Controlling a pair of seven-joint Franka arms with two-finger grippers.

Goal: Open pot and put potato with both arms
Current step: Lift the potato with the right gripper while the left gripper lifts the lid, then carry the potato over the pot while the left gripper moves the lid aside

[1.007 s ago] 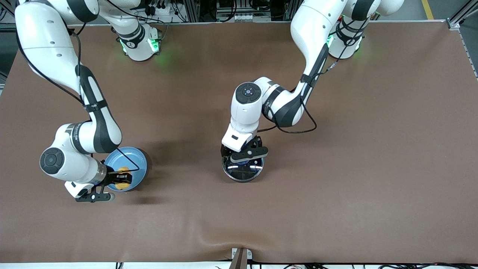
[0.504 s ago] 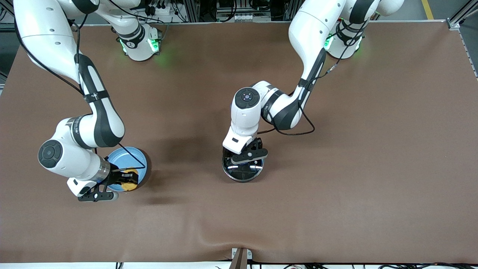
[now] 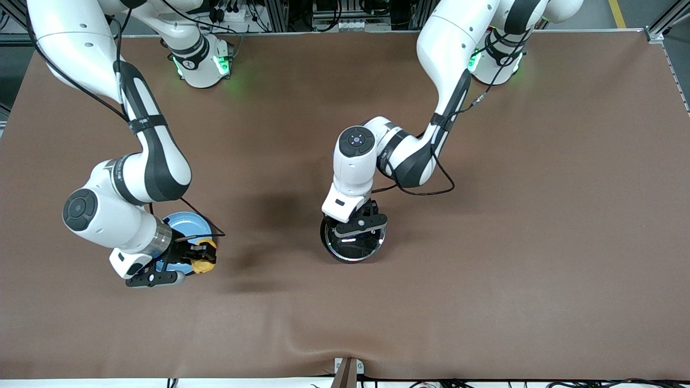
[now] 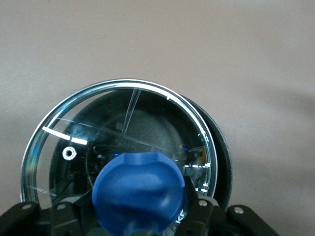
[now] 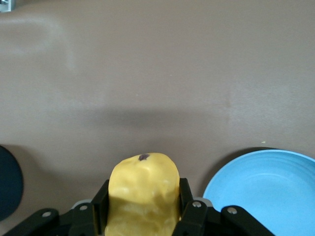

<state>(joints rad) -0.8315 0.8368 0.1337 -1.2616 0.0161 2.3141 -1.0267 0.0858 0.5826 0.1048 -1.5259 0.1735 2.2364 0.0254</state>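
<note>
My right gripper [image 3: 198, 257] clenched on potato [image 3: 205, 258], airborne over blue plate [image 3: 183, 222] rim. My left gripper [image 3: 360, 223] clamps lid [image 4: 118, 147] knob [image 4: 139, 189], lid raised askew over pot [image 3: 353, 243] at table centre. Risk: tilted lid slipping from knob grip, or potato arriving before opening clears. Since half-second ago, potato carried off plate toward pot; lid shifted off-centre.

**Layout on the table**

Pot [image 3: 353, 245] sits centre frame, lid [image 4: 118, 157] above it in the left gripper [image 3: 358, 229]. Plate [image 3: 186, 226] lies lower left; right gripper [image 3: 199, 257] holds potato [image 3: 204, 258] over its edge.
</note>
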